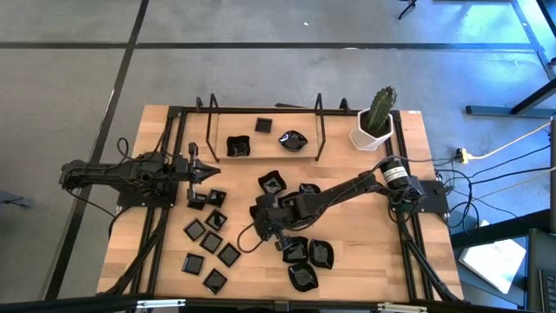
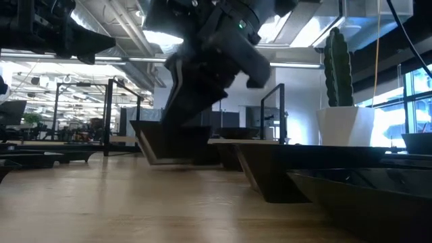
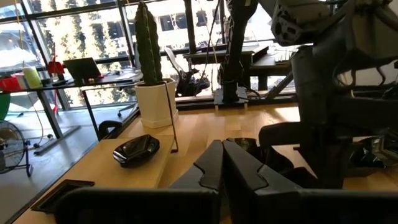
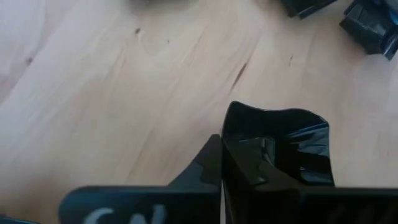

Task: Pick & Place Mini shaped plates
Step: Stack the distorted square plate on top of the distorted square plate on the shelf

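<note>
**Grasp made, lift next**

Near right: loose glossy black wavy-edged dishes [image 1: 310,254] on the wooden table [image 1: 391,261]. Centre: right gripper [image 1: 265,219] clamped onto the rim of a glossy black wavy-edged plate [image 4: 292,149], still low over the wood. Left: left gripper [image 1: 211,174] closed, empty, waiting. Far: wooden tray [image 1: 261,156] holding three dishes. Probably calls for lifting clear, then carrying far to that tray.

The table [image 1: 382,261] is made of pale wood with a smooth, lightly grained, matt face. The plates [image 1: 302,276] are finished in glossy black, and reflections are carried on the plate [image 4: 292,146] held by the right gripper [image 4: 222,163]. The pot [image 3: 155,102] is seen as smooth white.
</note>
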Available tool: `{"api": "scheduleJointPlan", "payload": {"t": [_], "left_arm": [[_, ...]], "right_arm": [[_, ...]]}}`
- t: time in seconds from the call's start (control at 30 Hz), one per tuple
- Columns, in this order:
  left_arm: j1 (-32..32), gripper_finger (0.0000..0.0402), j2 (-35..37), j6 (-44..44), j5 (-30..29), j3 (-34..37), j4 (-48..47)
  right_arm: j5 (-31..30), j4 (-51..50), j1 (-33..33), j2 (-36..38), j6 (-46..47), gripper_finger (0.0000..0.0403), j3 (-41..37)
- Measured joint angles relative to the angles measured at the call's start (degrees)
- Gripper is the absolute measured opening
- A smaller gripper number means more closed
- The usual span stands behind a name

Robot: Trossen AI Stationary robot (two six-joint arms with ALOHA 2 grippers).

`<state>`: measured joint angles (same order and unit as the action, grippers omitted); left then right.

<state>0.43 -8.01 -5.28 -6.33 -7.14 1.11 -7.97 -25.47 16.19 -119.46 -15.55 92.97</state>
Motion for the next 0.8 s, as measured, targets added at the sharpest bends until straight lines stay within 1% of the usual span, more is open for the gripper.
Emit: {"api": "scheduleJointPlan", "payload": {"t": [0.3,0.47,0.6,0.8], "left_arm": [[0.0,0.0004,0.0,0.0,0.0,0.0,-0.1],[0.0,0.0004,0.0,0.0,0.0,0.0,-0.1],[0.0,0.0004,0.0,0.0,0.0,0.0,-0.1],[0.0,0.0004,0.0,0.0,0.0,0.0,-0.1]], "right_arm": [[-0.3,-1.8,0.6,0.0,-0.7,0.0003,3.8],[-4.5,-5.1,1.4,0.0,-2.9,0.0002,7.2],[-6.6,-9.6,2.2,0.0,-3.4,0.0001,12.2],[-8.2,-15.8,1.7,0.0,-3.6,0.0001,22.6]]}}
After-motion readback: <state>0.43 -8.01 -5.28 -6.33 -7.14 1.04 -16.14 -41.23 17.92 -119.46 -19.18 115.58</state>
